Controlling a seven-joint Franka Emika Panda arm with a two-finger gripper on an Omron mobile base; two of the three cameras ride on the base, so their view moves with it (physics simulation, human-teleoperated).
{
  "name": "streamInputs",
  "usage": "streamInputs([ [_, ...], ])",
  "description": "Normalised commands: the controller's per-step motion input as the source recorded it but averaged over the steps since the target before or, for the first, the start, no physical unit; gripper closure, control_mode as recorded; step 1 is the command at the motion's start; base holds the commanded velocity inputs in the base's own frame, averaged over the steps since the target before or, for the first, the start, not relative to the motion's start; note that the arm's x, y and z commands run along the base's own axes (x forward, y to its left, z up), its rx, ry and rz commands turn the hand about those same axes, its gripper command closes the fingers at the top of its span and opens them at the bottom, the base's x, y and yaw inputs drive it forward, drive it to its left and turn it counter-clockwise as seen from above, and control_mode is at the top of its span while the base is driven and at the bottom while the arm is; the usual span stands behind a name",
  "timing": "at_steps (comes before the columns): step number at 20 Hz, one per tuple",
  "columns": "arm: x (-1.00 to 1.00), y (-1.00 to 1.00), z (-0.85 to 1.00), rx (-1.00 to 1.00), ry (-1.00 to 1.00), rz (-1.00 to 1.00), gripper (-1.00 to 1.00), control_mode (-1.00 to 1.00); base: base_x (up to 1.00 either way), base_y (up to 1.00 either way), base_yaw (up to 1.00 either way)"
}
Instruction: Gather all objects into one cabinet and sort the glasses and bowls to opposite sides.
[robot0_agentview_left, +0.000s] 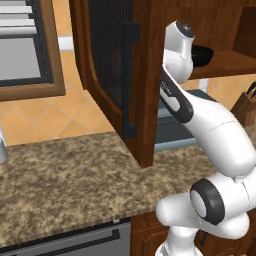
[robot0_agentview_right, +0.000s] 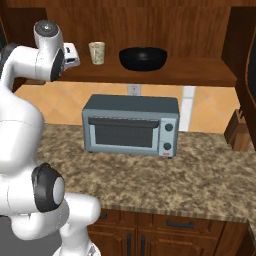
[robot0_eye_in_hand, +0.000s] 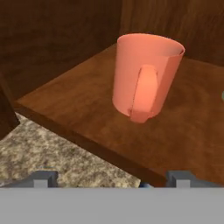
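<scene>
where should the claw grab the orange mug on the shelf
Take the coral-orange mug across its body just under the rim, coming from the handle side, the open front of the cabinet shelf. It stands upright with its loop handle facing the open claw, which can straddle it.

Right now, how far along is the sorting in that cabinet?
Looks done: the coral mug stands upright on the cabinet shelf, the fingers open and apart from it. The beige cup and wide black bowl sit on the same shelf, cup left of the bowl. In hand: nothing. Left: nothing that I can see.
</scene>
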Motion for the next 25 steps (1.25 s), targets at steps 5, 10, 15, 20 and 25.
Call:
streamInputs([
  [5,-0.85,-0.53,0.10,0.05,-0.01,0.00,-1.00,-1.00,0.00,0.00,0.00],
  [10,-0.97,-0.48,0.14,0.02,0.00,0.00,-1.00,-1.00,0.00,0.00,0.00],
  [15,-0.97,-0.43,0.04,0.00,0.10,-0.13,-1.00,-1.00,0.00,0.00,0.00],
  [20,-0.77,-0.60,0.00,0.00,0.11,-0.23,-1.00,-1.00,0.00,0.00,0.00],
  [25,-0.84,-0.61,-0.02,0.00,0.02,-0.12,-1.00,-1.00,0.00,0.00,0.00],
])
